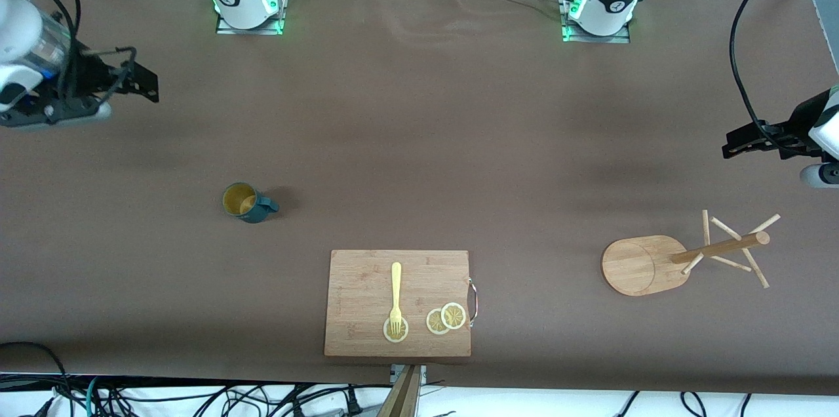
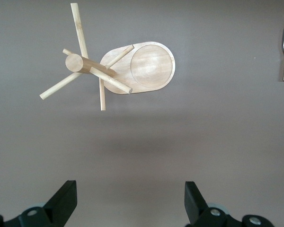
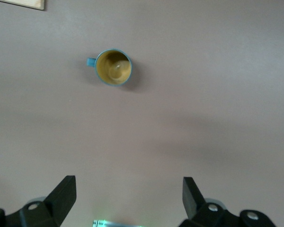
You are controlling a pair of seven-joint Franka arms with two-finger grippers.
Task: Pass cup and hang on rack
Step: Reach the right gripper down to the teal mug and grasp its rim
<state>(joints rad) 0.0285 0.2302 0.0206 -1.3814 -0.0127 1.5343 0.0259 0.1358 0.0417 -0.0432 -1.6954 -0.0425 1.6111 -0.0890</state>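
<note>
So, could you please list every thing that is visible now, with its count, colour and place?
cup: one, dark teal with ochre inside, upright on the table toward the right arm's end
rack: one, light wood, toward the left arm's end
cutting board: one, wooden, nearest the front camera
fork: one, pale yellow, on the board
lemon slices: three, yellow, on the board, one under the fork's tines
table: one, brown
right gripper: black, open, moving above the table
left gripper: black, open, waiting above the table
</note>
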